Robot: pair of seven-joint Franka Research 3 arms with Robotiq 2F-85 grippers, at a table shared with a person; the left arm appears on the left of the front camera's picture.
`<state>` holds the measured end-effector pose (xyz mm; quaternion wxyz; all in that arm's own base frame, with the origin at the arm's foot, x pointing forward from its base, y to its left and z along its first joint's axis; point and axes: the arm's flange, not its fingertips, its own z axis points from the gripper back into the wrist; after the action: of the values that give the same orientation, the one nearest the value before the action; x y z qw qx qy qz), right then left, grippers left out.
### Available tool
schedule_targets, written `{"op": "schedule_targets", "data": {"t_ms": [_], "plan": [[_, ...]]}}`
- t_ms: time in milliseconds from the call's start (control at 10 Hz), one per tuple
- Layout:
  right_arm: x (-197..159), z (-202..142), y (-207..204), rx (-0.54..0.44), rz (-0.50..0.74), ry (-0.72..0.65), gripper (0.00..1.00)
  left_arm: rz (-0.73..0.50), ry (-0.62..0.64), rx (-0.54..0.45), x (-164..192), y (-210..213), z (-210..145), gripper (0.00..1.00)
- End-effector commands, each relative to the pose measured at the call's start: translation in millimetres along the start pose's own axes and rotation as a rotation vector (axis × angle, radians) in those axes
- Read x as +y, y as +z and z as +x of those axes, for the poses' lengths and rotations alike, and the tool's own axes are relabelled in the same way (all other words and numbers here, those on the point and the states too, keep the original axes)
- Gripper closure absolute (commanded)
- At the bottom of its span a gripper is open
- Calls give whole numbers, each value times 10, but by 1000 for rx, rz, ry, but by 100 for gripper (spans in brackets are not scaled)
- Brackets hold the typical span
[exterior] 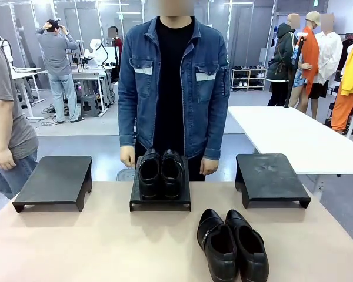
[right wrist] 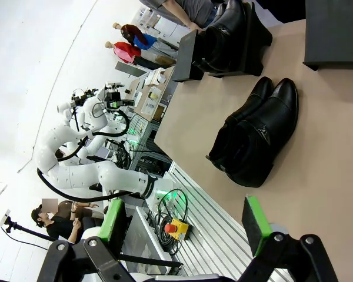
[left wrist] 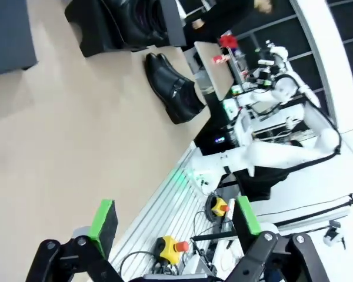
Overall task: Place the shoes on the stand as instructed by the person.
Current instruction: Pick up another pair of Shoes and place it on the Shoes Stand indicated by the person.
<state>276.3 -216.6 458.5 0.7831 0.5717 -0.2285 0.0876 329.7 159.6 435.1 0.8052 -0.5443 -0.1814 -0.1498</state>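
One pair of glossy black shoes sits on the middle black stand, right in front of the person, whose hands hang at the table's far edge. A second pair, with a strap across the top, lies on the tan table nearer me, right of centre. In the left wrist view my left gripper stands open over the table's near edge, the strapped pair far ahead. My right gripper is open too, with that pair ahead of it on the table.
Black stands sit at the left and right of the table, both bare. A bystander in grey stands at the far left. A white table lies behind on the right.
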Motion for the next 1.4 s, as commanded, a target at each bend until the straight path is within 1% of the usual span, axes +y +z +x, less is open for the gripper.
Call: {"op": "schedule_targets", "data": {"t_ms": [0,200,300,400,500,1300], "plan": [[14,4,18,-3,6,16,0,-58,19,-32,194,134,-196,0],[14,4,18,-3,6,16,0,-71,73,-83,377,225,-356,0],[14,4,18,-3,6,16,0,-74,105,-125,424,193,-326,0],[14,4,18,-3,6,16,0,-82,137,-147,443,124,-244,0],[14,4,18,-3,6,16,0,-56,99,-87,414,231,-442,0],[14,4,18,-3,6,16,0,-56,99,-87,414,231,-442,0]]}}
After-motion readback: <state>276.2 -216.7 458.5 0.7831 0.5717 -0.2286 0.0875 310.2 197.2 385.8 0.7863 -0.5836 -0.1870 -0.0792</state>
